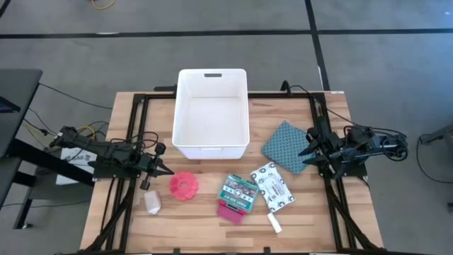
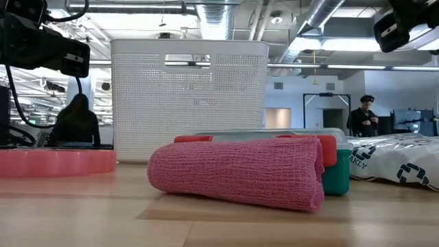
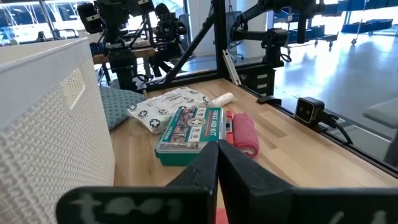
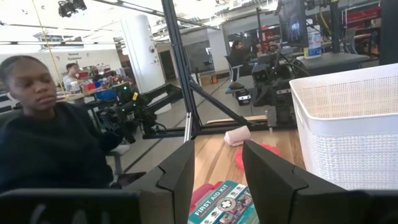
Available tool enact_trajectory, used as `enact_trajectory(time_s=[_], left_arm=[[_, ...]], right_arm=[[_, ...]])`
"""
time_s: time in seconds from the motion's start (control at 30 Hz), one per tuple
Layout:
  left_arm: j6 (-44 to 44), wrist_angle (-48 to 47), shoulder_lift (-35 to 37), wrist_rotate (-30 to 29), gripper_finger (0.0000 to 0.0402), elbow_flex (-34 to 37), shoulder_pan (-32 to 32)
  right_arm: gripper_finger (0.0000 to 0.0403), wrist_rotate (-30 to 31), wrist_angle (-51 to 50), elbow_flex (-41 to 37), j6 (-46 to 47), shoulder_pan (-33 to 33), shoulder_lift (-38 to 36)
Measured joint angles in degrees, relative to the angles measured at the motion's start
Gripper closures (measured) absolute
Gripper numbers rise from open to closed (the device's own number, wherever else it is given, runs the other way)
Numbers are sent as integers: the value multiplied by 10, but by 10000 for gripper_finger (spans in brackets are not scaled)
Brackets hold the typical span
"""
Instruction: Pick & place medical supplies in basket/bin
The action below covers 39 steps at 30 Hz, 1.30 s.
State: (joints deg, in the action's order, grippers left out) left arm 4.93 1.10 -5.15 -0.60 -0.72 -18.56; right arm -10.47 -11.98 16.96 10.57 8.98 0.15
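Nothing is picked yet: the tub stands empty, the first aid packet, pouch and pink disc lie before it. The left gripper is closed and empty beside the disc; the right gripper hovers part open, empty. Next, one must descend onto an item

The overhead camera looks straight down on the whole counter and both arms. The low camera sits at counter height, very close to the pink roll, facing the white tub. Each wrist camera looks forward past its own dark fingers across the counter. All four views share the white tub and the first-aid packet.
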Motion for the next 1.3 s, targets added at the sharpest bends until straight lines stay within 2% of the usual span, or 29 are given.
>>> enact_trajectory(time_s=[0.33, 0.57, 0.77, 0.83, 0.97, 1.23, 1.3], left_arm=[[4, 1, 0, -1, 401, 0, 0], [-54, 3, 0, 1, 402, 0, 0], [-46, 52, 0, -4, 401, 0, 0], [-24, 69, 0, -24, 401, 0, -1], [-3, 106, 0, -110, 401, 0, 0], [8, 200, 0, -106, 401, 0, 0], [0, 192, 0, -106, 396, -5, 0]], right_arm=[[273, 0, 0, 0, 0, 0, 0], [273, 0, 0, 0, 0, 0, 0], [273, 0, 0, 0, 0, 0, 0], [273, 0, 0, 0, 0, 0, 0], [273, 0, 0, 0, 0, 0, 0], [273, 0, 0, 0, 0, 0, 0], [273, 0, 0, 0, 0, 0, 0]])
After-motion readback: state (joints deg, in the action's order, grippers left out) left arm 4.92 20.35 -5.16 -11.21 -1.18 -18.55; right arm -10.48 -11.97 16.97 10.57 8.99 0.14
